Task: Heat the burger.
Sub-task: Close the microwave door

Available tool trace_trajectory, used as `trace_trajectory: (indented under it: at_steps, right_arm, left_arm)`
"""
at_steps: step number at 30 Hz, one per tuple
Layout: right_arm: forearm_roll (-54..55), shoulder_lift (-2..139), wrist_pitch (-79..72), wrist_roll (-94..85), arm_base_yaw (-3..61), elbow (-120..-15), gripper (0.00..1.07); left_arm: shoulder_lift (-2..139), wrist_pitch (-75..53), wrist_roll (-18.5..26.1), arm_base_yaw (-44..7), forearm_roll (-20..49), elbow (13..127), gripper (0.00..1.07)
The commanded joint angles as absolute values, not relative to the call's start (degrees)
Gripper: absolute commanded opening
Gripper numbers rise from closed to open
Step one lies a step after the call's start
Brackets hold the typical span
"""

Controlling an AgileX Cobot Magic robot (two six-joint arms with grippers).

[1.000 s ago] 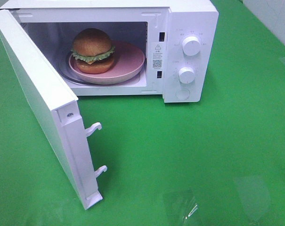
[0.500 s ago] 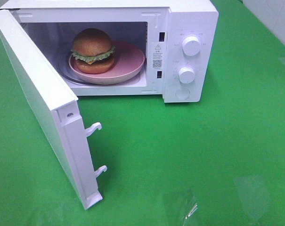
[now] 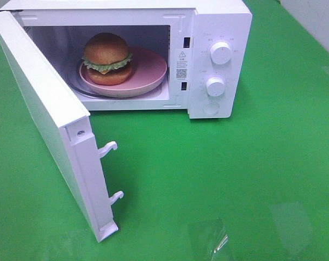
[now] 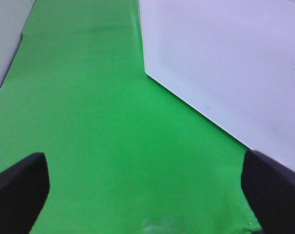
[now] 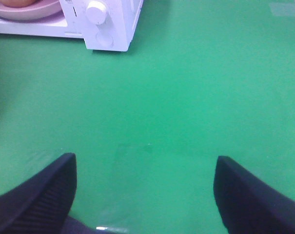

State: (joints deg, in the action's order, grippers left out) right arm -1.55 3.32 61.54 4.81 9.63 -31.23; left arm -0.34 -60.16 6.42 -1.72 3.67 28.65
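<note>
Grippers: neither shows in the high view; each appears only in its own wrist view. The left gripper (image 4: 143, 163) hangs above the green table (image 3: 246, 174) with its dark fingers (image 4: 20, 187) spread wide and nothing between them. The right gripper (image 5: 145, 163) is likewise spread wide and empty over bare green surface. Neither gripper touches anything.

The burger (image 3: 106, 58) sits inside the microwave (image 3: 218, 22), on a pink plate (image 3: 152, 69), toward the plate's 9 o'clock side. The microwave stands at 12 o'clock on the table in the high view. Its door (image 3: 39, 103) is swung fully open, reaching toward 7 o'clock, with two latch hooks (image 3: 109, 147) projecting from its free edge. Two white knobs (image 3: 221, 53) are stacked at 3 o'clock of the cavity, with a round button below them.

The left wrist view shows the door's dotted outer face (image 4: 225, 63) close ahead of that gripper. The right wrist view shows the knob panel (image 5: 108, 24) well apart from that gripper.
</note>
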Motion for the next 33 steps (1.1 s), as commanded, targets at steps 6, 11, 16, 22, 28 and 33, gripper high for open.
trace_trajectory:
  at_steps: [6,11,16,22,28,33]
  right_arm:
    - [-1.89,-1.66,61.65,5.33,9.28,-31.05,0.76]
    - [-1.89,-1.66,58.73,5.39,9.28,-30.08,0.76]
    - [-1.95,-1.66,57.41,5.33,9.28,-29.11,0.76]
    - [-1.89,-1.66,57.41,5.33,9.28,-29.11,0.76]
    - [-1.89,-1.66,57.41,5.27,9.28,-29.11,0.76]
    - [-1.89,-1.66,57.41,5.27,9.28,-29.11,0.76]
  left_arm:
    - [-1.66,-59.47,6.53,-1.49,3.95,28.48,1.0]
    - [-1.49,-59.47,6.53,-1.49,3.95,28.48,1.0]
    - [-1.38,-59.47,6.53,-1.49,3.95,28.48,1.0]
    - [-1.38,-59.47,6.53,-1.49,3.95,28.48,1.0]
    - [-1.38,-59.47,6.53,-1.49,3.95,28.48,1.0]
    - [-1.38,-59.47,6.53,-1.49,3.95,28.48,1.0]
